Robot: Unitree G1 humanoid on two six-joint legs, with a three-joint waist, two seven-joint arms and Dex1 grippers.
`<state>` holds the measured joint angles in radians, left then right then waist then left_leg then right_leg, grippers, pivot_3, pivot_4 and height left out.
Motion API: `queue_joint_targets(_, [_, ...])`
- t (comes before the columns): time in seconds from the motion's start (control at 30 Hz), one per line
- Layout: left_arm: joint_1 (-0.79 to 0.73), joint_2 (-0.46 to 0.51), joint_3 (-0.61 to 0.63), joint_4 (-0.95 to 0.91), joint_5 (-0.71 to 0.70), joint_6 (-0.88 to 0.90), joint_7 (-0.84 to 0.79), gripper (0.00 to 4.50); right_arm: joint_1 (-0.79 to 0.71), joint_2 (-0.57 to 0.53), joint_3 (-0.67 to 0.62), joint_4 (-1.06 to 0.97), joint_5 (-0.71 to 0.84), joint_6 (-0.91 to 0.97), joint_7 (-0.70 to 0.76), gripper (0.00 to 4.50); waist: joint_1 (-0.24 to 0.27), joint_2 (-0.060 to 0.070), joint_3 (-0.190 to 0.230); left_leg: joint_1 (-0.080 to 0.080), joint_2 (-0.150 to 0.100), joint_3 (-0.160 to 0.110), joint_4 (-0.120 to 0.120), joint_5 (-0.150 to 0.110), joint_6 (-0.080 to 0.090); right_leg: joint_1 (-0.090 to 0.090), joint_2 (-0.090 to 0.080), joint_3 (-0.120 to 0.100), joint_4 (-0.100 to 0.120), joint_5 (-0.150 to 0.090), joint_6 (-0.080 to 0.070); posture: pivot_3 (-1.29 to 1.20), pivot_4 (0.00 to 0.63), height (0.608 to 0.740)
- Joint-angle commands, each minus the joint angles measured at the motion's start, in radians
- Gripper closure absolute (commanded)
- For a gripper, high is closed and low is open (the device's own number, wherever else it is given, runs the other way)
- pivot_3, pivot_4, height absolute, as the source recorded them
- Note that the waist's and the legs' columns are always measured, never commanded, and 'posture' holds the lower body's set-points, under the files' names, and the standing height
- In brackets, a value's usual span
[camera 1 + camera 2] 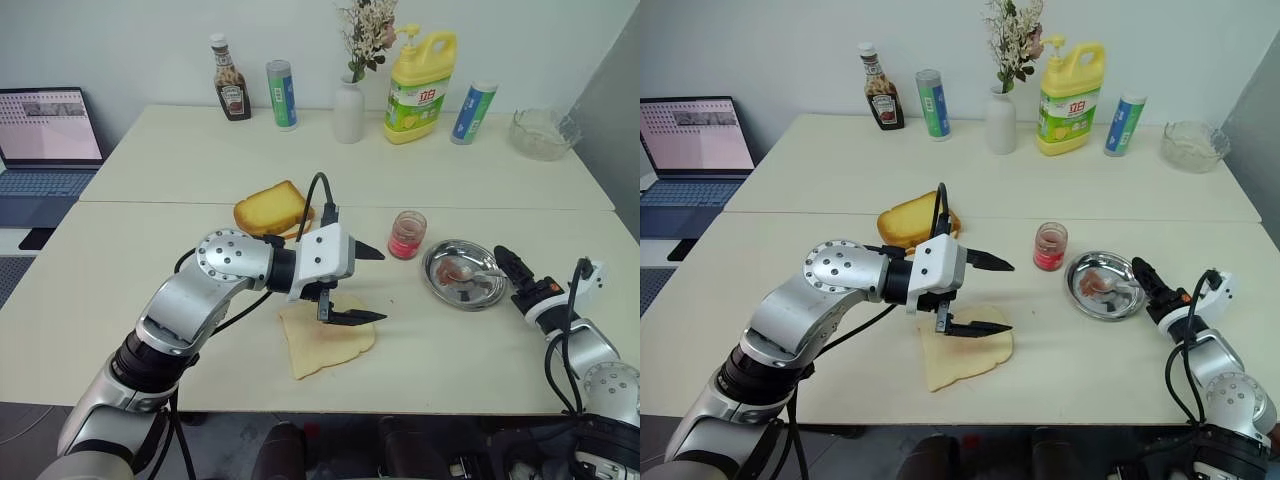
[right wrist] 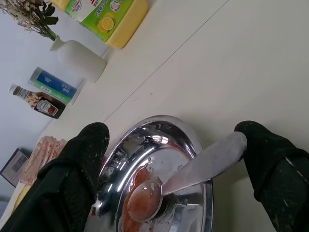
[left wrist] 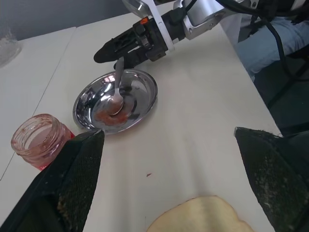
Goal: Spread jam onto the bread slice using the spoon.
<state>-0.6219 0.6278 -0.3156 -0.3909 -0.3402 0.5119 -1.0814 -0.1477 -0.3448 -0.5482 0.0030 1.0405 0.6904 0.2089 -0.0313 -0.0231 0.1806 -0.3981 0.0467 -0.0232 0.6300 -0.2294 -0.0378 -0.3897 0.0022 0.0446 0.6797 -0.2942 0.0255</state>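
The bread slice [image 1: 318, 352] lies flat near the table's front edge. My left gripper [image 1: 376, 287] hovers open well above its far side, pointing right toward the jam jar [image 1: 407, 234]. The jar stands between the bread and a steel dish [image 1: 440, 285]. In the dish lies the spoon [image 3: 116, 96], its bowl in a red-orange jam smear and its handle reaching over the rim. My right gripper [image 2: 173, 128] is at the dish's right rim, open, with the spoon handle [image 2: 203, 162] lying against one finger [image 2: 270, 159].
A thick golden toast [image 1: 272, 208] lies behind my left arm. Along the back stand a ketchup bottle [image 1: 231, 80], two cans, a white vase [image 1: 348, 110], a yellow detergent bottle [image 1: 420, 88] and a glass bowl [image 1: 542, 135]. A laptop [image 1: 45, 140] sits far left.
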Motion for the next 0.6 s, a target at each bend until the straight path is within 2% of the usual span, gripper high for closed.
queue_joint_targets(0.03, [-0.003, -0.007, 0.000, -0.011, 0.008, -0.022, -0.002, 0.00, -0.009, 0.000, -0.018, -0.028, 0.025, 0.000, 0.011, 0.91, 0.000, 0.000, 0.000, 0.000, 0.000, 0.000, 0.000, 0.000, 0.000, 0.000, 0.000, 0.000, 0.000, 0.000, 0.000, 0.00, 0.150, 0.740])
queue_joint_targets(0.33, [-0.004, -0.010, -0.002, 0.008, 0.022, -0.038, -0.005, 0.00, -0.004, -0.006, -0.036, -0.038, 0.033, -0.004, 0.015, 4.25, 0.000, 0.000, 0.000, 0.000, 0.000, 0.000, 0.000, 0.000, 0.000, 0.000, 0.000, 0.000, 0.000, 0.000, 0.000, 0.00, 0.150, 0.740])
queue_joint_targets(0.37, [-0.003, -0.010, -0.002, 0.009, 0.024, -0.041, -0.005, 0.00, -0.002, -0.007, -0.039, -0.039, 0.035, -0.006, 0.016, 4.45, 0.000, 0.001, 0.000, 0.000, 0.000, 0.000, 0.000, 0.000, 0.000, 0.000, 0.000, 0.000, 0.000, 0.000, 0.000, 0.00, 0.150, 0.740])
queue_joint_targets(0.6, [0.003, -0.014, 0.004, 0.020, 0.034, -0.049, -0.002, 0.00, 0.001, -0.007, -0.060, -0.070, 0.072, -0.013, 0.001, 4.45, 0.000, 0.001, 0.000, 0.000, 0.000, 0.000, 0.000, 0.000, 0.000, 0.000, 0.000, 0.000, 0.000, 0.000, 0.000, 0.00, 0.150, 0.740])
